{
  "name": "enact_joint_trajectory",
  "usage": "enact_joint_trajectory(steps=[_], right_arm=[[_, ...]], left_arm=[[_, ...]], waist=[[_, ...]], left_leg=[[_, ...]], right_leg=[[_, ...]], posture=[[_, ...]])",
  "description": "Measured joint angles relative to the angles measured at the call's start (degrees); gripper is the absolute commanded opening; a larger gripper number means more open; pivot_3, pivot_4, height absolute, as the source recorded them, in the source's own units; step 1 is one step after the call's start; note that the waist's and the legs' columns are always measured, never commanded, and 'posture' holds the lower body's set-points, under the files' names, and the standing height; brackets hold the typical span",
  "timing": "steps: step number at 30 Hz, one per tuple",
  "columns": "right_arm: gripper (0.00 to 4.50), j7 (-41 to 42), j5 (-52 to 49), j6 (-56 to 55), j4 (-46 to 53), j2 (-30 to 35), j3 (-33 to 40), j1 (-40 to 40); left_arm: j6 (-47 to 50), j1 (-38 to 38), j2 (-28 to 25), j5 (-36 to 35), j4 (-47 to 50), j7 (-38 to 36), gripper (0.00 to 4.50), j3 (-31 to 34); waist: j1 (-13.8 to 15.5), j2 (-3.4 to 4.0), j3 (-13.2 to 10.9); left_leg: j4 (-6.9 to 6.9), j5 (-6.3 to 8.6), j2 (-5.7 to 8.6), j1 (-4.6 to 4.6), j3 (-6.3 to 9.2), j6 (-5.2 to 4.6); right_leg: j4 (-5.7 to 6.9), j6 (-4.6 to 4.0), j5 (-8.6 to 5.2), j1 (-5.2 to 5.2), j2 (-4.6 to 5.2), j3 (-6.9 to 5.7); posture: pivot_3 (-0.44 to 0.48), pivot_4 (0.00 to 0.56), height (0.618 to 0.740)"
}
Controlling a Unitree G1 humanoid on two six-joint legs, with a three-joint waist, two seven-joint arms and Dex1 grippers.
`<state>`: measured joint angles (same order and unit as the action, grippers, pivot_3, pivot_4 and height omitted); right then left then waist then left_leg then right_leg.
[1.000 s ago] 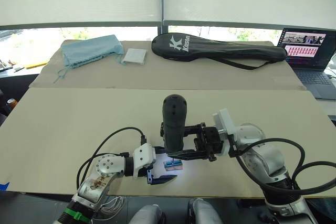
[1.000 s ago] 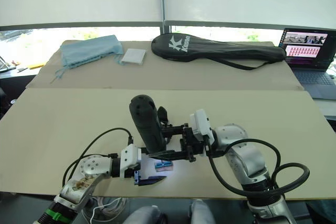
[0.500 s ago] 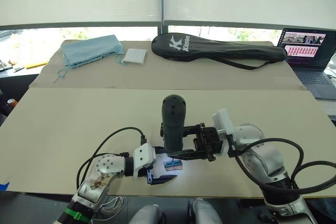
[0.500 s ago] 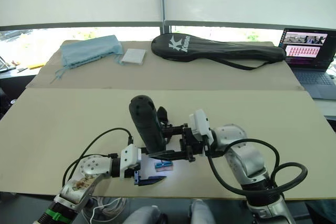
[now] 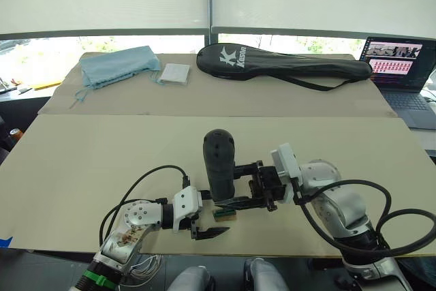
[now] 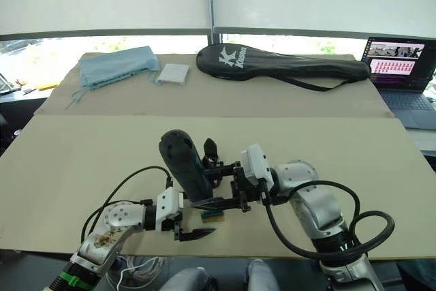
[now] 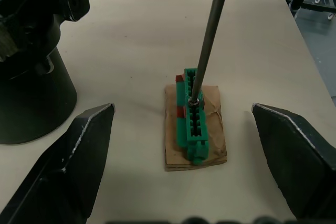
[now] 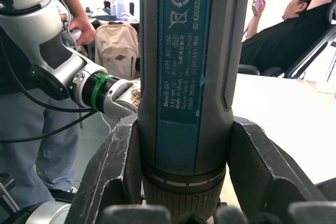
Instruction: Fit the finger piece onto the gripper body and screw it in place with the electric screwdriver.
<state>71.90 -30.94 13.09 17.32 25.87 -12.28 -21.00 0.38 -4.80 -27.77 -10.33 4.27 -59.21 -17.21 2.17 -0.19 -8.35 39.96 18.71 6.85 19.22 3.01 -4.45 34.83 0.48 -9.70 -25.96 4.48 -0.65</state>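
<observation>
Since a second ago the electric screwdriver (image 5: 220, 164) has shifted slightly left and its bit now sits in the green block (image 7: 192, 118) on the near desk (image 5: 102, 161); the right gripper (image 5: 246, 185) has its jaws clamped on the tool's barrel; the left gripper (image 7: 184, 156) waits beside it, jaws wide and empty; the gripper body (image 7: 31, 56) stands just behind the block; this looks like picking a screw, so next lift the bit straight up.
</observation>
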Motion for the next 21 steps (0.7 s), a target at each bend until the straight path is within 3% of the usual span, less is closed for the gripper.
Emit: enact_joint_trajectory(steps=[21], right_arm=[[1.90,-0.6,-3.9,4.0,0.7,2.3,2.0,-2.5]], left_arm=[[-6.1,1.2,0.0,-3.4,-3.1,-1.3,4.41,2.7]], waist=[[-1.1,-0.01,0.0]], left_leg=[[-0.02,-0.03,-0.06,0.08,0.00,0.06]], right_leg=[[0.04,-0.02,0.00,-0.12,-0.02,0.08]], posture=[[0.000,0.150,0.740]])
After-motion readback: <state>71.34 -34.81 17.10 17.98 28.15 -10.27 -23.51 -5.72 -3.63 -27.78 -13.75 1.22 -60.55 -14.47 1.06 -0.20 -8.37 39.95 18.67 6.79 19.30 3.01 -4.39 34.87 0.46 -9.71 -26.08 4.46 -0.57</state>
